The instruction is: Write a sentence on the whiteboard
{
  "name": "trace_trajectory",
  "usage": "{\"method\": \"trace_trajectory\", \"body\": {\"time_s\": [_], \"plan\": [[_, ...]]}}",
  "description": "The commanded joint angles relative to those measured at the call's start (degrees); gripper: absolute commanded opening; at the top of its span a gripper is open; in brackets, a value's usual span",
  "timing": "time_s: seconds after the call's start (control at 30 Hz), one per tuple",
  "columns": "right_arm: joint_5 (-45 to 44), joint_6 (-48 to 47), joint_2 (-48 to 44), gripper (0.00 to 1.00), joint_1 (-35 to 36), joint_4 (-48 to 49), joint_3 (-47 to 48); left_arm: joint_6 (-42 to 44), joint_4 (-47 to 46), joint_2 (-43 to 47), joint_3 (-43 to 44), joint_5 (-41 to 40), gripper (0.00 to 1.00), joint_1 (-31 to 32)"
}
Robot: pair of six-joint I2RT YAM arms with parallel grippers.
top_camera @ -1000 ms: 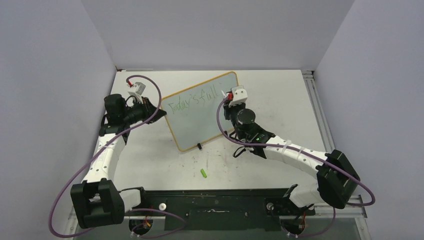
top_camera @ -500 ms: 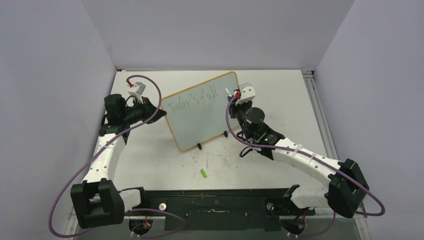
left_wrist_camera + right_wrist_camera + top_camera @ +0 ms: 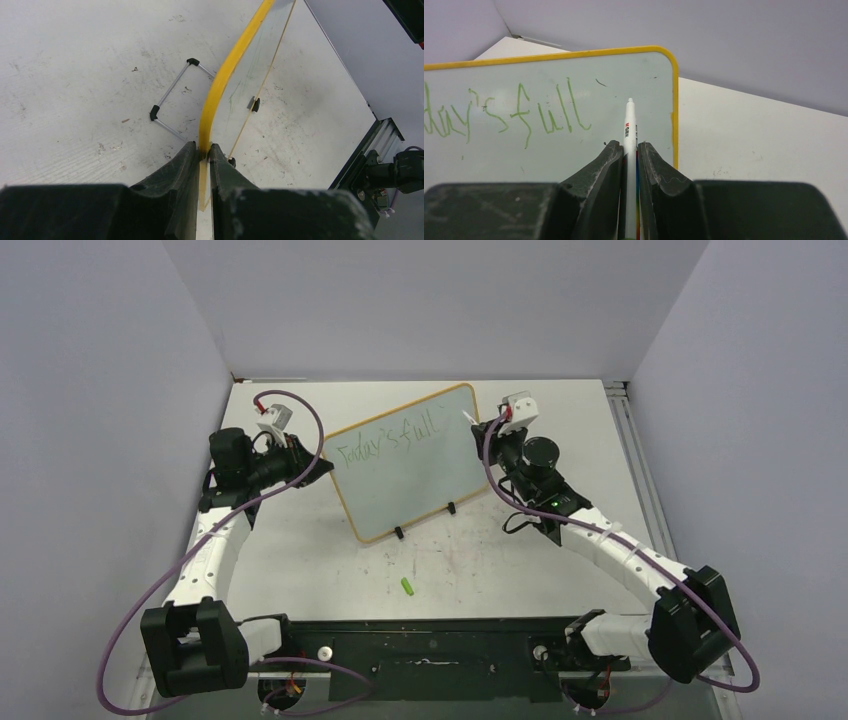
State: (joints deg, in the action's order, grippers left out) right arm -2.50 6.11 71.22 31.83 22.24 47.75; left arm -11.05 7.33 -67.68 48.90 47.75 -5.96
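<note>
The whiteboard (image 3: 400,490) stands tilted on the table, its yellow frame (image 3: 235,55) seen edge-on in the left wrist view. My left gripper (image 3: 322,462) is shut on the frame's left edge (image 3: 204,150). Green words, the sentence (image 3: 385,442), read "Today's full" in one line; the right wrist view shows "day's full" (image 3: 524,112). My right gripper (image 3: 488,428) is shut on a white marker (image 3: 629,125), whose tip points at the board's upper right corner (image 3: 659,90), right of the last letter. Whether the tip touches the board I cannot tell.
A small green marker cap (image 3: 408,586) lies on the table in front of the board. Two black clip feet (image 3: 450,508) hold the board's lower edge. A wire stand (image 3: 172,100) rests on the table behind the board. Grey walls close in on the left, back and right.
My right arm has swung right with the marker, from just right of the word "full" to the board's upper right corner. The left gripper and the board have not moved.
</note>
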Motion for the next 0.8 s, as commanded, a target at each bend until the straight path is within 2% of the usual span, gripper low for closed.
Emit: {"method": "trace_trajectory", "body": {"time_s": [0.0, 0.4, 0.77], "plan": [[6.32, 1.36, 1.12, 0.05, -0.62, 2.8, 0.95, 1.47, 0.04, 0.48, 1.37, -2.19, 0.0, 0.25], [6.17, 1.12, 7.39, 0.05, -0.71, 4.21, 4.82, 1.82, 0.45, 0.35, 1.39, -2.36, 0.0, 0.29], [5.55, 1.03, 9.16, 0.05, -0.7, 5.33, 6.28, 1.91, 0.49, 0.44, 1.46, -2.31, 0.0, 0.27]]}}
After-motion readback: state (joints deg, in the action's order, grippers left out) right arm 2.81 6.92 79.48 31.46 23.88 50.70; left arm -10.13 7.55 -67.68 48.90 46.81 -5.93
